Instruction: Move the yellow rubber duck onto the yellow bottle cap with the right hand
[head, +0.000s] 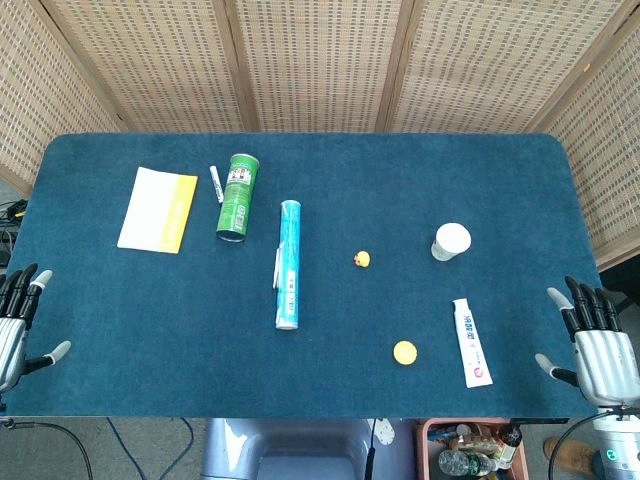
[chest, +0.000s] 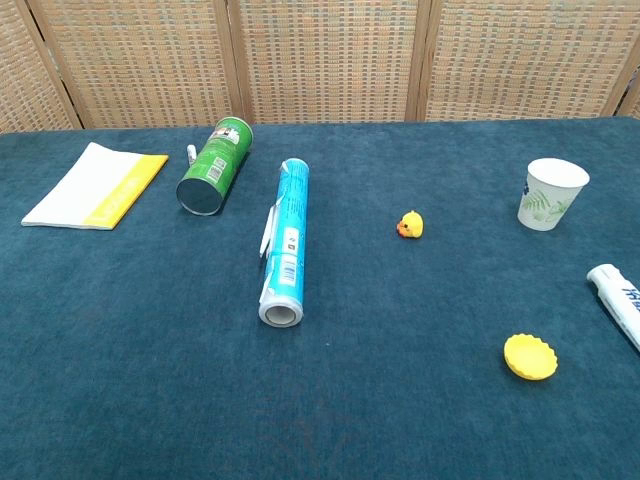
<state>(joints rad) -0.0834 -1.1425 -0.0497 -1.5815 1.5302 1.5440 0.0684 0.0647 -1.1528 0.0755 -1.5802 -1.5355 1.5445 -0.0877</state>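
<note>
A small yellow rubber duck (head: 362, 260) (chest: 410, 225) sits on the blue table near the middle. The yellow bottle cap (head: 404, 352) (chest: 530, 356) lies nearer the front edge, to the duck's right. My right hand (head: 592, 338) hovers at the table's right front corner, fingers spread, holding nothing, well away from both. At the left front edge my left hand (head: 20, 318) is likewise open and empty. Neither hand shows in the chest view.
A blue tube (head: 288, 264) and a green can (head: 237, 196) lie left of the duck, with a pen (head: 215, 183) and a white-yellow booklet (head: 158, 209) further left. A paper cup (head: 451, 241) and a toothpaste tube (head: 471, 342) are on the right.
</note>
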